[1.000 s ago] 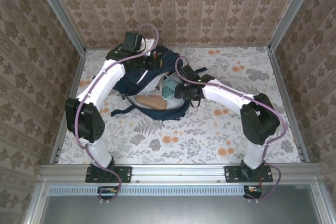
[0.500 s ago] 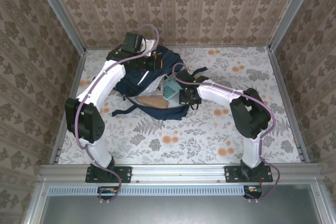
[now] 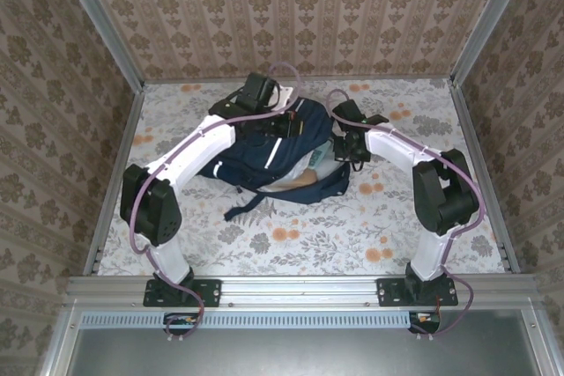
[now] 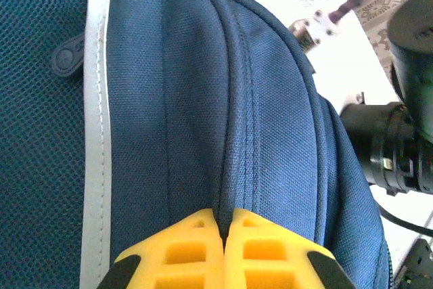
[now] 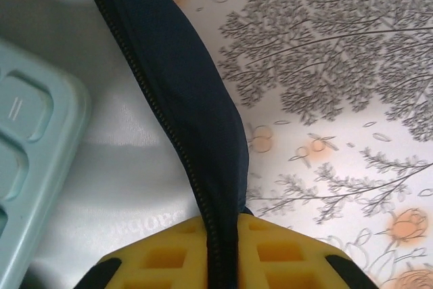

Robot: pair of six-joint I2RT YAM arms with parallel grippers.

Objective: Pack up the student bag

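The student bag (image 3: 256, 154) lies on its side mid-table, navy with a white stripe, its mouth facing the near right. My left gripper (image 3: 284, 121) is on the bag's top. In the left wrist view its yellow fingers (image 4: 196, 241) are shut on a pinched fold of the navy fabric (image 4: 169, 99). My right gripper (image 3: 346, 145) is at the bag's right edge. In the right wrist view it (image 5: 226, 223) is shut on the zipped rim (image 5: 196, 99) of the opening. Grey lining (image 5: 128, 167), a pale teal keyed item (image 5: 27, 133) and a tan item (image 3: 295, 180) show inside.
A dark strap (image 3: 251, 204) trails from the bag toward the near edge over the floral tablecloth (image 3: 397, 217). Patterned walls and metal posts (image 3: 119, 41) close in the back and sides. The right arm's black wrist (image 4: 399, 140) sits close beside the bag's top.
Both arms have swung right and the bag has shifted right with them. My right gripper left the bag's mouth and closed on its right rim. The left stayed shut on the fabric.
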